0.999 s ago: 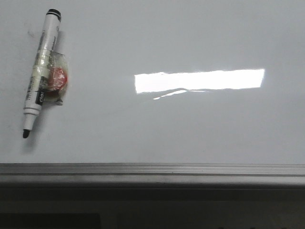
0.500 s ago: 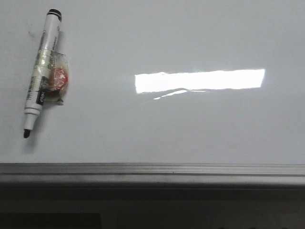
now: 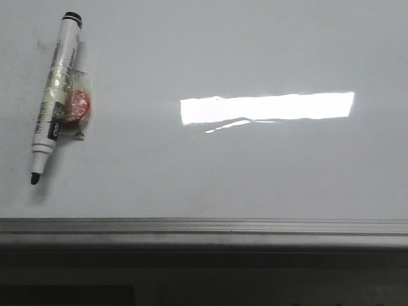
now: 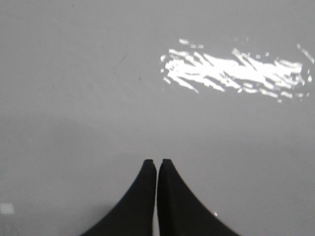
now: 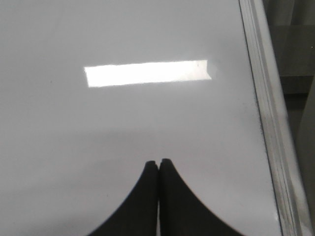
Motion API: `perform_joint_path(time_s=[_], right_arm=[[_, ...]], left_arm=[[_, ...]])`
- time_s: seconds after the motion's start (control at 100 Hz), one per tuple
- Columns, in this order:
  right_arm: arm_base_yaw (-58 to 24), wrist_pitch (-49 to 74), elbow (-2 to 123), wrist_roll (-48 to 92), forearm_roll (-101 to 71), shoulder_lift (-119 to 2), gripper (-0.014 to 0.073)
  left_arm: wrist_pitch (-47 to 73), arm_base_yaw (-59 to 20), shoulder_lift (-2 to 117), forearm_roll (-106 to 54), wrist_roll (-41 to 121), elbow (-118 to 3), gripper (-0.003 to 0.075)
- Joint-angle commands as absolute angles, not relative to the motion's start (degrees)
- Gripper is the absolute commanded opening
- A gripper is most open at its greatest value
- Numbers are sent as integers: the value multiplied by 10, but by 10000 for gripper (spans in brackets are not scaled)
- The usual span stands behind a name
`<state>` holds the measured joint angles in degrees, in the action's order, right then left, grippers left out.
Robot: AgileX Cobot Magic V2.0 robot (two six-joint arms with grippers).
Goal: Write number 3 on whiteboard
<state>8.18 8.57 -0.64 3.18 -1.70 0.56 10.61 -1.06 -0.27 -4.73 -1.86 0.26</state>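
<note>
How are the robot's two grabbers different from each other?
The left gripper hangs over plain whiteboard only, while the right gripper is near the board's grey frame edge. The light reflection above the left gripper looks broken and speckled; above the right gripper it is one neat bar. What they share: both are black, pressed shut and holding nothing. The marker lies untouched.

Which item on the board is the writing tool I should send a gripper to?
On the glossy white whiteboard, look to its left part in the front view. The white-barrelled marker with black end cap lies there uncapped, black tip toward the grey frame, a red-and-clear taped lump against its side.
</note>
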Motion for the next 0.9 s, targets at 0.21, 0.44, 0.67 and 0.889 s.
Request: perform_joint_path(time_s=[0.21,0.44,0.67,0.889], right_arm=[[84,89,19,35,-103,-14,-66],[84,152,97,35,-182,-99,-66],[81,148,114,35,-203,-120,-66],[74,138,114,35,-203,-120,-66]], left_arm=[[79,-9,11,-58,-22,-22,-20],[118,-9,97,-64,-9,-108,-20],[107,-9,145,-85,-9,-117,-8],[98,-9,164,-86,-9,-116,363]])
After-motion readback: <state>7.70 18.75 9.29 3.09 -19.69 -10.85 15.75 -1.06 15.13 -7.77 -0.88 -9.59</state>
